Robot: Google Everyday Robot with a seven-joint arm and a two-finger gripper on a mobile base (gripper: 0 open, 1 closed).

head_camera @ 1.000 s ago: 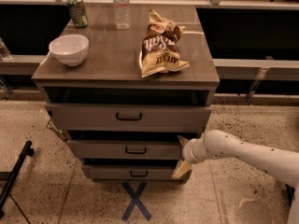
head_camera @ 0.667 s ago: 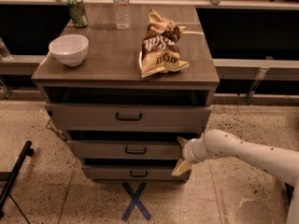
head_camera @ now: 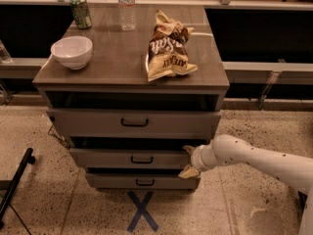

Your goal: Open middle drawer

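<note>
One blue X (head_camera: 142,212): tape on the floor, closest to me, just in front of the chest (head_camera: 117,58).
bottom drawer (head_camera: 112,181): the smallest front, low down, just under the middle drawer (head_camera: 107,158).
gripper (head_camera: 188,161): at the right end of the middle drawer, on the white arm (head_camera: 254,163) that comes in from the right.
fingers (head_camera: 188,172): they are apart, one just above the front's right end and one just below it. I cannot tell if they press on the wood.
which way: the drawer front lies to the left of the gripper. Its long side runs flat, left to right.
handle (head_camera: 142,159): a small black bar in the middle of the front, lying flat. It is well to the left of the gripper, not between the fingers.
pull: I think the drawer must slide straight out, toward the blue X. I have only this one arm, so it must grab the end or move left to the handle.
look: grey-brown wood, wide and thin, with a dark gap above it. It is the mid-sized front of three.
how far: I think it is pulled out just a crack.
top drawer (head_camera: 98,123): the tallest front, above my drawer.
far on top: a white bowl (head_camera: 71,51), a chip bag (head_camera: 167,47), a can (head_camera: 80,11) and a bottle (head_camera: 126,6).
</note>
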